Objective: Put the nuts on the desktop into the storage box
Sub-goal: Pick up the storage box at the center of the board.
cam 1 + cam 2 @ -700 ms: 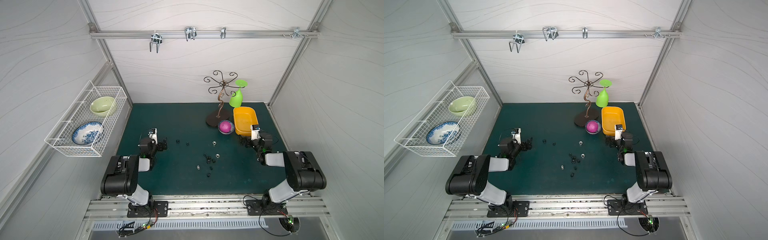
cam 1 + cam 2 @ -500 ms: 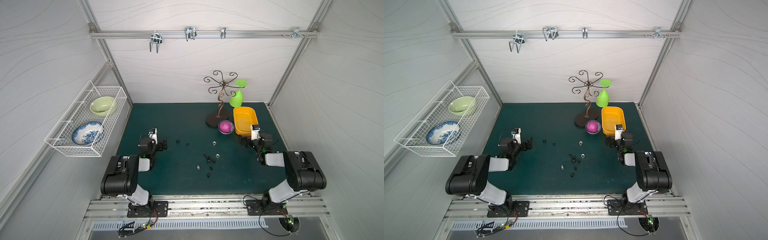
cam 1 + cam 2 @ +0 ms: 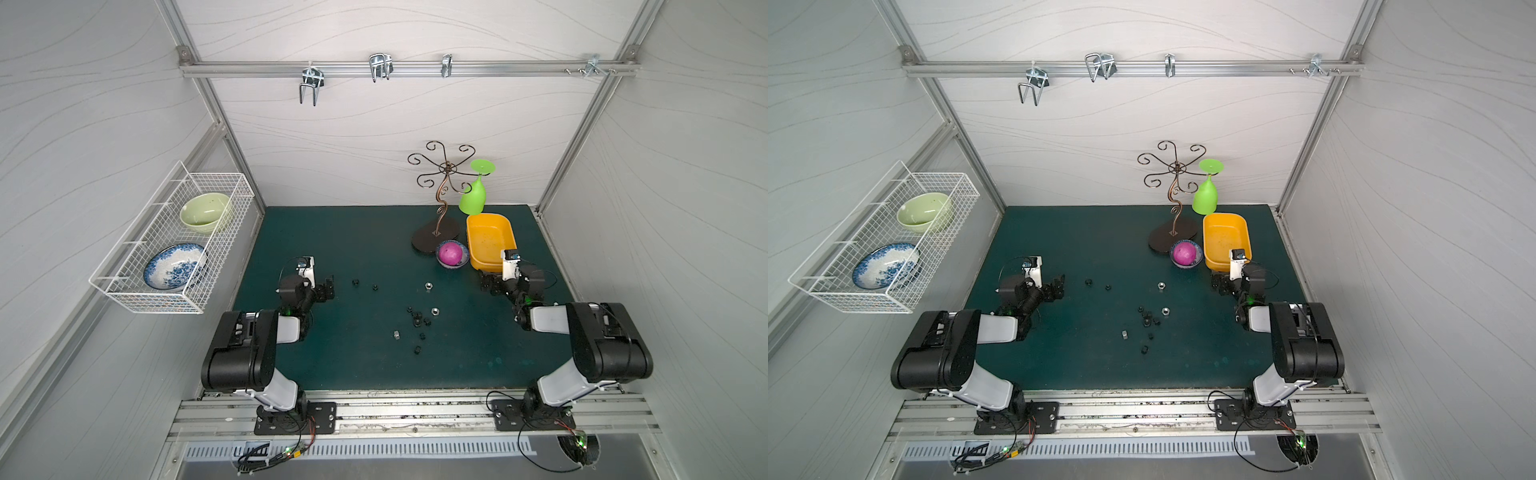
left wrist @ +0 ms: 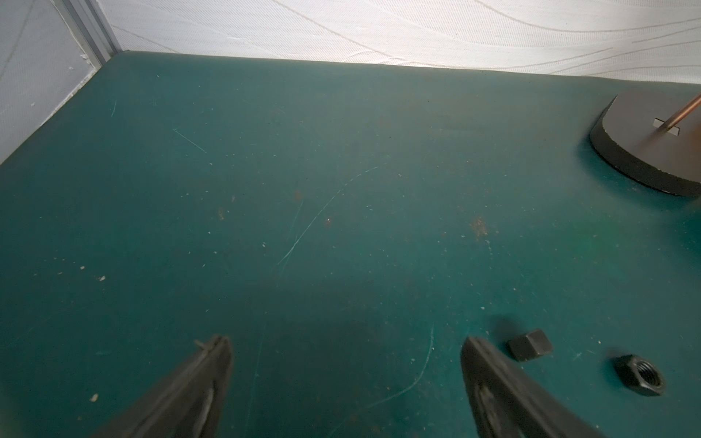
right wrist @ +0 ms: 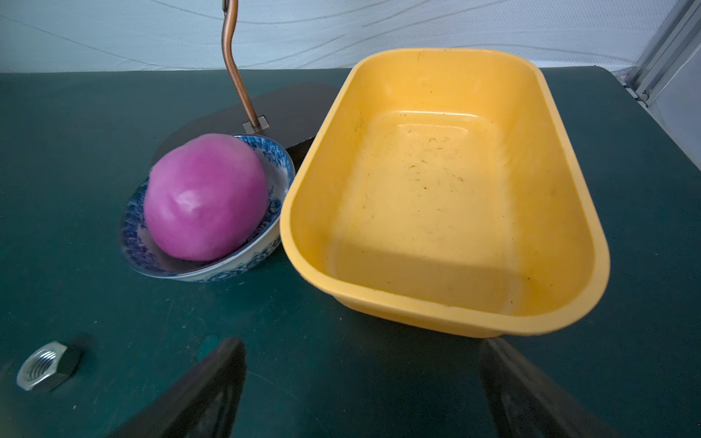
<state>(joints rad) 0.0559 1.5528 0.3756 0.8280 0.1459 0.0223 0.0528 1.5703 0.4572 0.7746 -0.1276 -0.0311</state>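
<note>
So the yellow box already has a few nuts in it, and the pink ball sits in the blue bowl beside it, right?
Not quite: the box is empty, as the right wrist view shows; the nuts lie on the desktop. The pink ball does sit in the blue bowl beside it.

Yellow-orange storage box, teal desktop, blue-patterned white bowl, pink ball, black nuts

Nuts at mid desktop; storage box behind them, rightward; bowl just left of it
</note>
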